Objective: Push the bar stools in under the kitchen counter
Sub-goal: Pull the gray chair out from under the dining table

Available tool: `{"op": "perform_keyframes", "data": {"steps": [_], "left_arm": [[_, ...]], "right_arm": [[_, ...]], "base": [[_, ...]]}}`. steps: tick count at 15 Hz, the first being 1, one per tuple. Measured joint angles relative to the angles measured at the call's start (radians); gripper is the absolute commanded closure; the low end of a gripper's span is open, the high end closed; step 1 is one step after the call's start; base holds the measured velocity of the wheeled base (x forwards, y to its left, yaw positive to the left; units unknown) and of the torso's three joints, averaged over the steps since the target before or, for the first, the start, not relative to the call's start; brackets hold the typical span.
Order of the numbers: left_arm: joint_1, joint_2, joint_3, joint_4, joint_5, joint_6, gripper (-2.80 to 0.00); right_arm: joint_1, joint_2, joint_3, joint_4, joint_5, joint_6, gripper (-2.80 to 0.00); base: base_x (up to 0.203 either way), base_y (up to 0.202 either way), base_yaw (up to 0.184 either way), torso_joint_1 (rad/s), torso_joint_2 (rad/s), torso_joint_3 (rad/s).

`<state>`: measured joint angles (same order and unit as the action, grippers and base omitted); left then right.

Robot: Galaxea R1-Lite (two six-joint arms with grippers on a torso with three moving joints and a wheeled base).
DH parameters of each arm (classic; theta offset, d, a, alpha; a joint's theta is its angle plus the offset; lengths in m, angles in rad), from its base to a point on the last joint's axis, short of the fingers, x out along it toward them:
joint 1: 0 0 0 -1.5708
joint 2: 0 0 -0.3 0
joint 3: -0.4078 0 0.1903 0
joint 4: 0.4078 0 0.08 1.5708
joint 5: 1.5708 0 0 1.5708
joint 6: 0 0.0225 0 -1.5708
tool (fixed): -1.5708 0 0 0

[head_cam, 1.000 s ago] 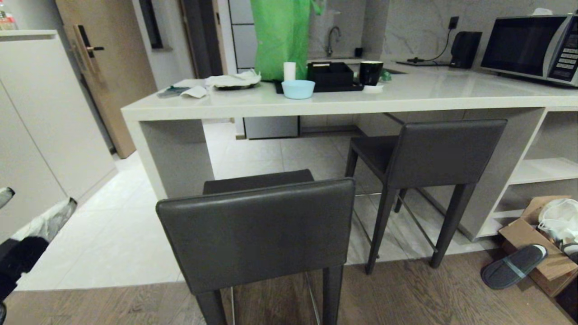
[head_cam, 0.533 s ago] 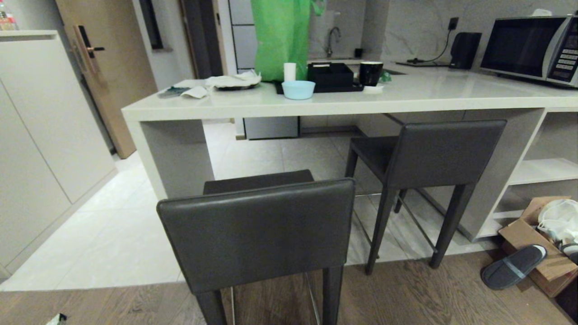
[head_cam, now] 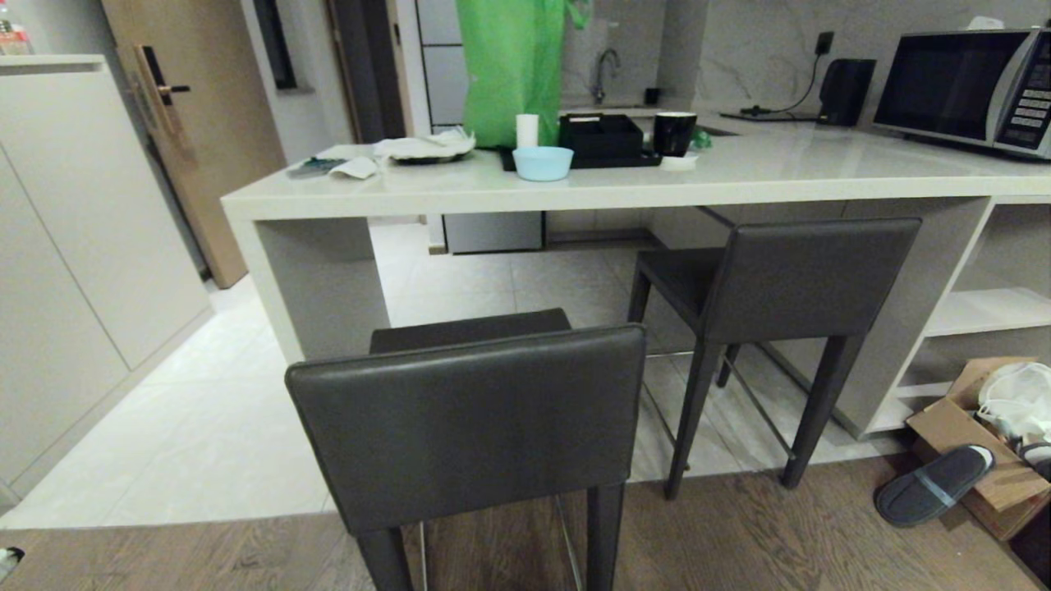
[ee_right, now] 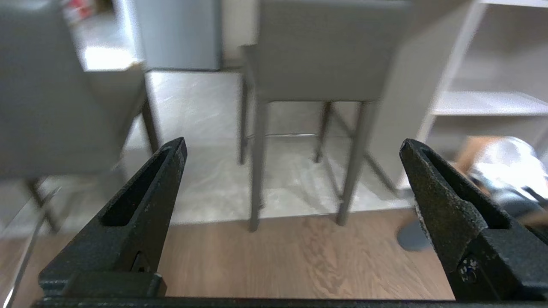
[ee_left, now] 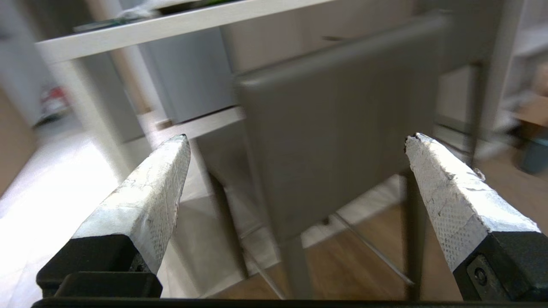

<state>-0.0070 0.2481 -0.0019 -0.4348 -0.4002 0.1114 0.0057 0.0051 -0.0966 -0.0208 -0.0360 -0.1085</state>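
Two bar stools (head_cam: 468,419) (head_cam: 788,287), one kitchen counter (head_cam: 575,190), left claw (ee_left: 295,139) wide, right claw (ee_right: 293,143) wide

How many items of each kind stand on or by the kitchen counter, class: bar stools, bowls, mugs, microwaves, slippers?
Bar stools: 2, near stool, far stool
Light blue bowls: 1
Black mugs: 1
Microwaves: 1
Grey slippers plainly in view: 1
Total: 6

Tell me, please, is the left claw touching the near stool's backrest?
Apart: in the left wrist view the open left claw stands short of the near stool's backrest.
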Motion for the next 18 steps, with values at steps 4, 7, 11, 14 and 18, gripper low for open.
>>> {"op": "perform_keyframes", "data": {"steps": [4,7,11,14,18], "left_arm": [[0.003,-0.158,-0.011,0.239,0.058,0.002,-2.8],[0.009,-0.223,-0.03,0.442,0.289,-0.06,-2.8],[0.012,-0.246,-0.021,0.467,0.398,-0.084,-2.8],[0.012,-0.249,-0.013,0.466,0.403,-0.071,-2.8],[0.012,-0.249,-0.011,0.464,0.402,-0.083,-2.8]], "right_arm": [[0.0,-0.006,0.081,-0.054,0.027,0.002,-2.8],[0.0,-0.007,0.093,-0.016,0.065,0.013,-2.8],[-0.001,-0.007,0.095,0.021,0.06,0.038,-2.8],[-0.001,-0.007,0.095,0.018,0.033,0.094,-2.8],[-0.001,-0.007,0.095,0.015,0.033,0.098,-2.8]], "base": [[0.0,0.0,0.0,0.0,0.0,0.0],[0.0,0.0,0.0,0.0,0.0,0.0],[0.0,0.0,0.0,0.0,0.0,0.0],[0.0,0.0,0.0,0.0,0.0,0.0],[0.0,0.0,0.0,0.0,0.0,0.0]]}}
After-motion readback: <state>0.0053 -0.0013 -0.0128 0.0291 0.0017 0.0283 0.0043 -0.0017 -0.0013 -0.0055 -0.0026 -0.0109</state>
